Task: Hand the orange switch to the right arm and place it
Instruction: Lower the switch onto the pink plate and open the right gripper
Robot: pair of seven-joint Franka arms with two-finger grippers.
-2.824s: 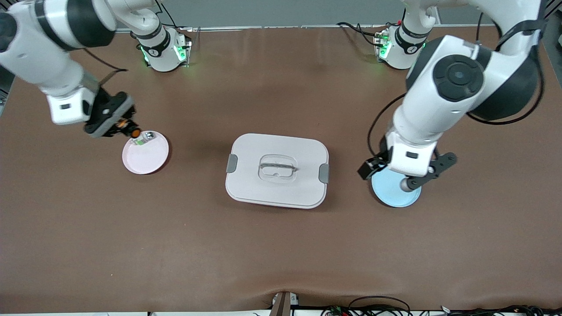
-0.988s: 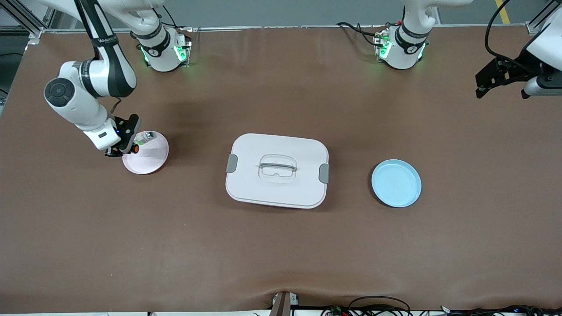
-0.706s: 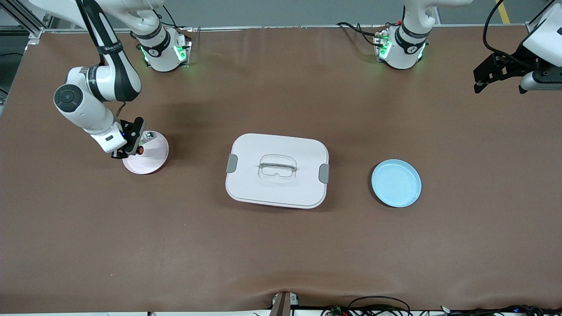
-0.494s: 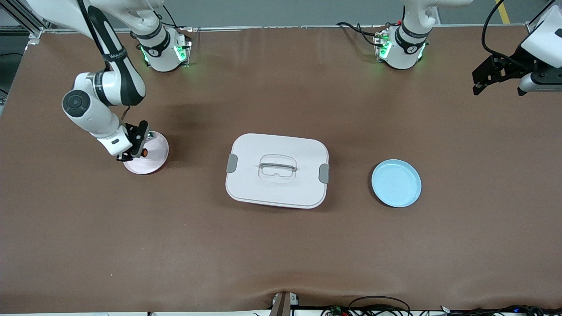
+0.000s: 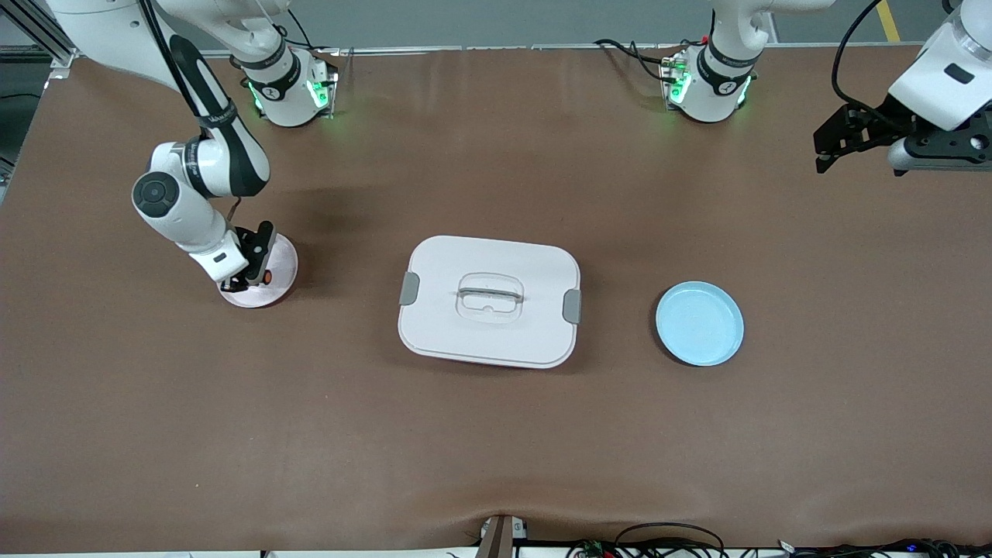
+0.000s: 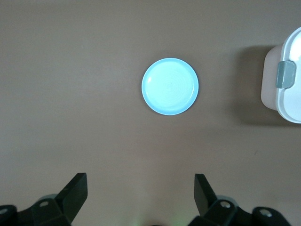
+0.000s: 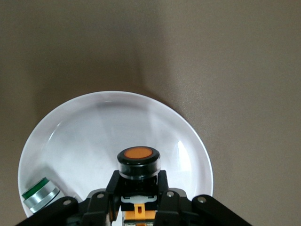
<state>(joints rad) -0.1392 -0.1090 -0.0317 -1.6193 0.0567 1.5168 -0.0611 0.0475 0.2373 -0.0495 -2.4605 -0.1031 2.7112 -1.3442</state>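
No readable text, label, brand, number or sign anywhere. Small dark marks on white-and-black right robot arm [image 5: 203, 159] and on white robot bases with green lights [image 5: 288, 91], too small to read.

Table [image 5: 496, 434] surface: plain matte brown, no pattern. Round pale pink plastic plate [image 5: 280, 260] reads near-white in the right wrist view [image 7: 94, 136]. Small blocky black switch with flat orange round button [image 7: 138, 162]: black collar, orange cap, a bit of orange also on the body below; shows as an orange dot in the front view [image 5: 266, 275]. Small silver cylindrical part with a green band [image 7: 40, 194] on the pink plate. Rectangular white lidded plastic box [image 5: 490, 301]: grey side latches, clear handle. Round light blue plate [image 5: 700, 323], plain. Arms white with black joints; grippers black; bases lit green.
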